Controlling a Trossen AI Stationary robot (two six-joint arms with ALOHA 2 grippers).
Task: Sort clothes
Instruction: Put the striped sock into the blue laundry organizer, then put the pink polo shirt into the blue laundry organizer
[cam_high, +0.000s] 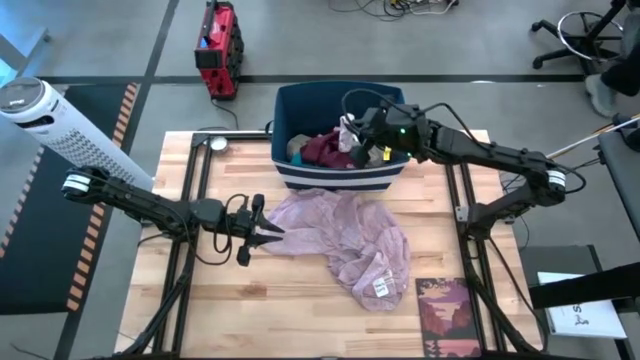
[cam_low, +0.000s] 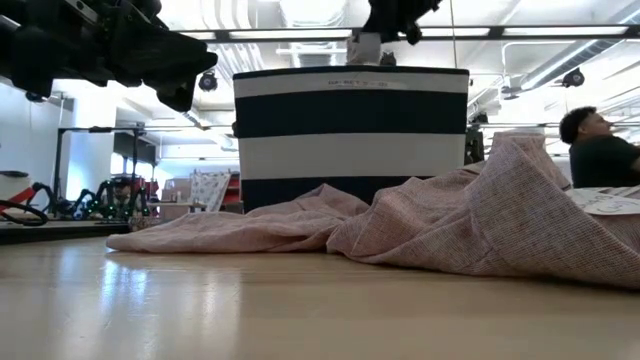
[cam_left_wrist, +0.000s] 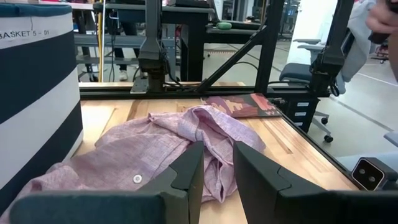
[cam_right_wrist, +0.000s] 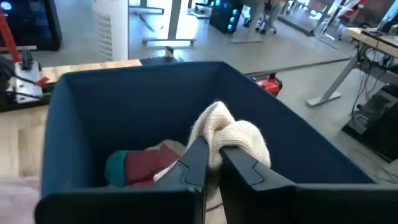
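While the right claw (cam_right_wrist: 212, 163) hangs above the open top of the navy bin with a white stripe (cam_high: 290, 170), its fingers are pinched shut on a cream knit garment (cam_right_wrist: 229, 138), which bunches just above the fingertips. Directly below this claw, inside the bin, lie maroon (cam_right_wrist: 144, 167), teal (cam_right_wrist: 114, 167) and tan pieces. Judged from this pose, the step in hand is moving the cream garment over the bin. Keep the grip firm and carry the fabric clear of the rim before any sideways travel, so trailing cloth does not snag the bin wall.

The left claw (cam_high: 266, 231) waits well above the tabletop (cam_high: 290, 310), fingers slightly parted and empty, with the mauve-pink shirt (cam_high: 345, 240) spread just ahead of its fingertips and a white tag (cam_high: 381, 288) showing at the far hem.
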